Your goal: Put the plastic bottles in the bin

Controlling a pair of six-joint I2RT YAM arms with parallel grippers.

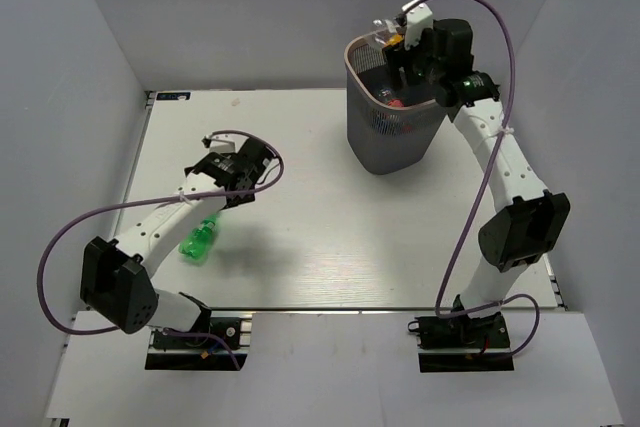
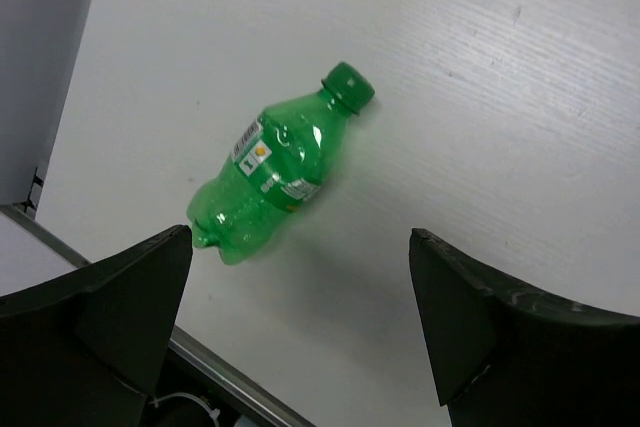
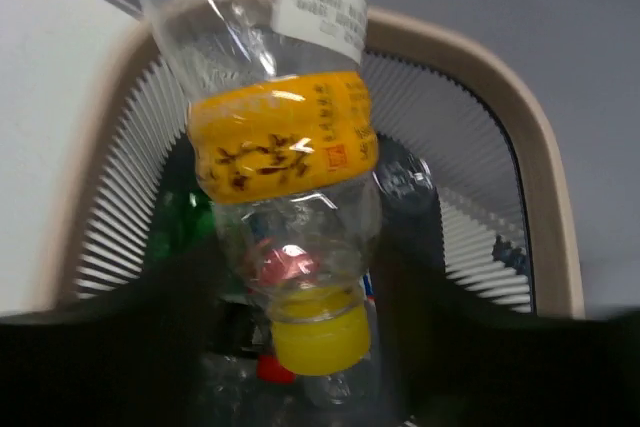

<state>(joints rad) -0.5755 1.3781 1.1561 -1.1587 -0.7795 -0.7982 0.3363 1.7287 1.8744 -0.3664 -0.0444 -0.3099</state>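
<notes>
A clear plastic bottle (image 3: 285, 147) with a yellow-orange label and yellow cap hangs cap down over the mouth of the bin (image 3: 500, 87). My right gripper (image 3: 300, 282) is opening around it just below the label. From above, the right gripper (image 1: 398, 59) and that bottle (image 1: 393, 42) sit over the bin's (image 1: 385, 142) far side. Other bottles lie inside the bin, among them a green one (image 3: 180, 217). A green bottle (image 2: 275, 172) lies on its side on the table. My left gripper (image 2: 300, 237) hovers open just beside its base, jaws wide and not touching it.
The green bottle (image 1: 200, 240) lies at the table's front left, close to the near metal edge (image 2: 210, 372). Grey walls enclose the table on the left, back and right. The right arm's purple cable (image 1: 500, 37) loops above the bin.
</notes>
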